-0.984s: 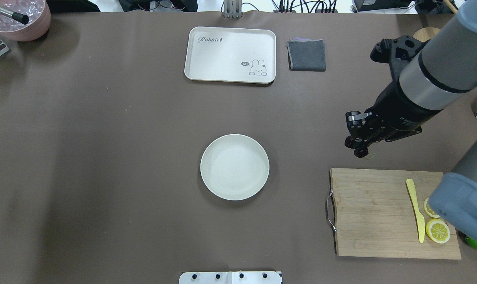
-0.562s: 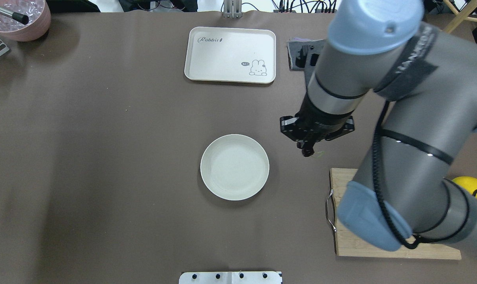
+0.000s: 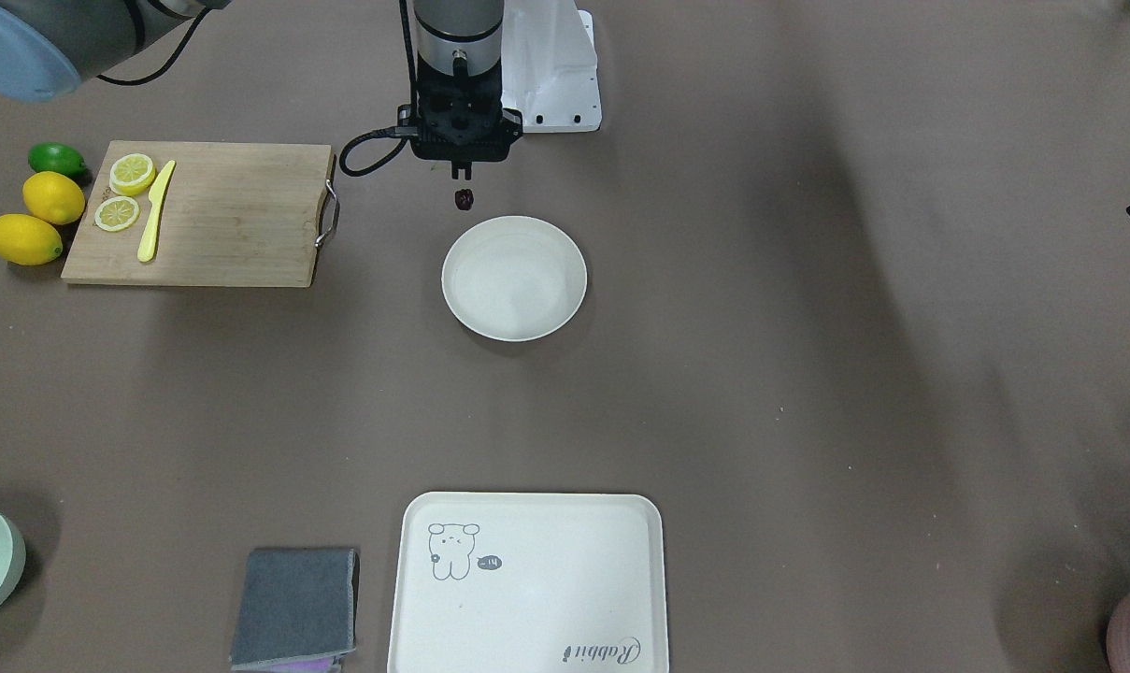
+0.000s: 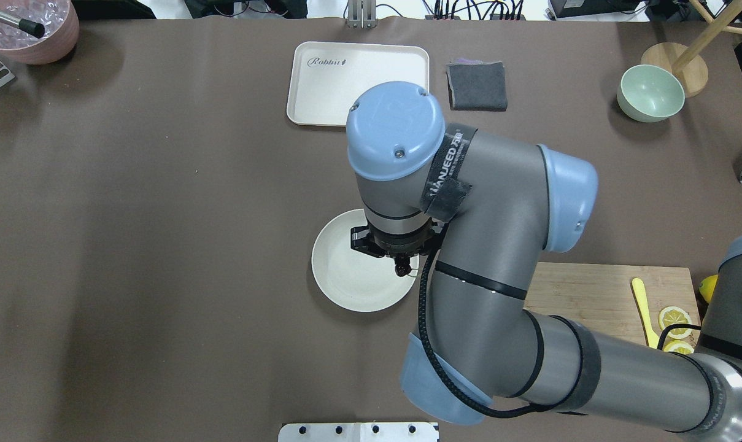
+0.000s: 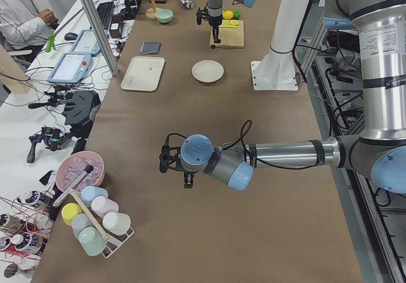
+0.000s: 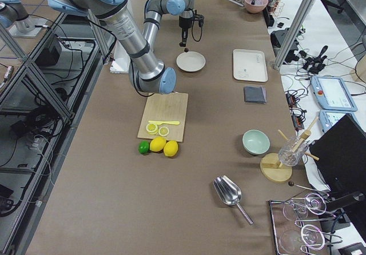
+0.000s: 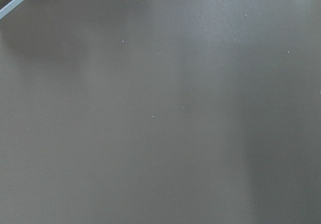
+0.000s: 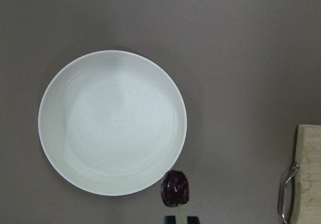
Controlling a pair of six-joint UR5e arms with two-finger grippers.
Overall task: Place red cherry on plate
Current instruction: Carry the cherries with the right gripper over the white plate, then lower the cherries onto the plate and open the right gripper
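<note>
The red cherry, dark and glossy, hangs by its green stem from my right gripper, which is shut on the stem. It hangs in the air over the near right rim of the round cream plate. In the front-facing view the cherry dangles below the gripper, just behind the plate. From overhead, the right arm covers part of the plate, and the cherry shows at the gripper. My left gripper shows only in the left side view, open and empty.
A wooden cutting board with lemon slices and a yellow knife lies on my right, with whole lemons and a lime beside it. A cream tray, a grey cloth and a green bowl sit farther out.
My right arm has swung left from near the cutting board to the plate, carrying the cherry. It now hangs over the plate's rim.
</note>
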